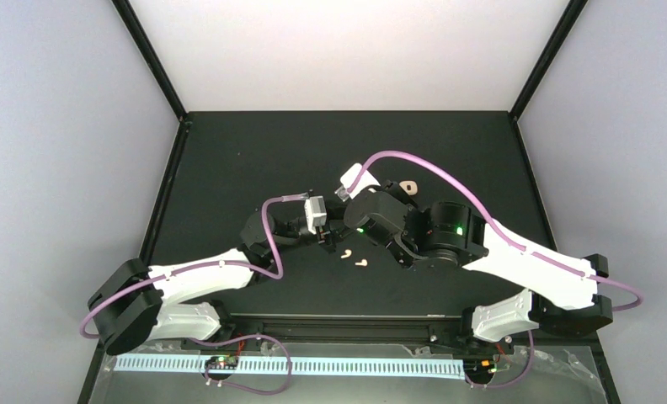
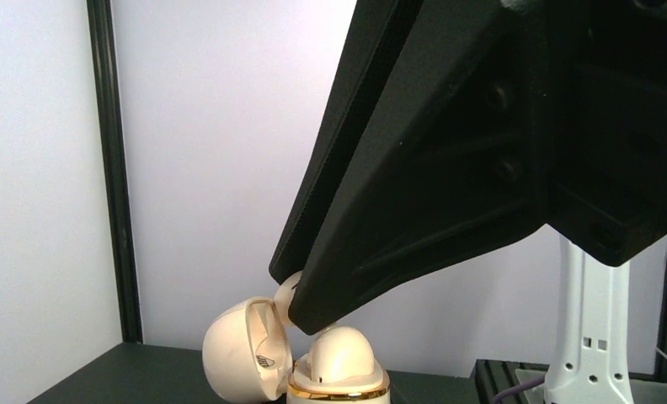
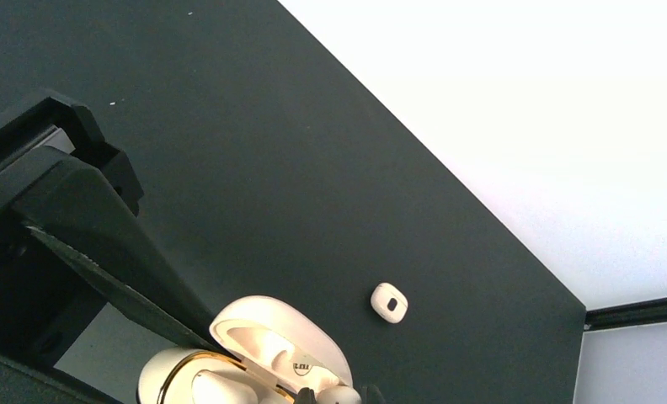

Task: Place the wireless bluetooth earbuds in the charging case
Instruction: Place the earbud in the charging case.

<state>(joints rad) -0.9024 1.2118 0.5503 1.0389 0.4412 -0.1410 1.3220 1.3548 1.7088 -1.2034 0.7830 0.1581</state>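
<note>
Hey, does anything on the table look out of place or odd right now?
Nothing looks damaged or spilled. Two earbuds lie loose on the mat outside the open charging case, and another small white piece sits alone farther off on the mat.

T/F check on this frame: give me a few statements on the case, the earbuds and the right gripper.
1. The charging case has its lid open. True.
2. Two loose earbuds lie on the table near the grippers. True.
3. The right gripper is open and empty. False: it is shut on an earbud at the open case.
4. The case rim is silver. False: it is gold.
</note>
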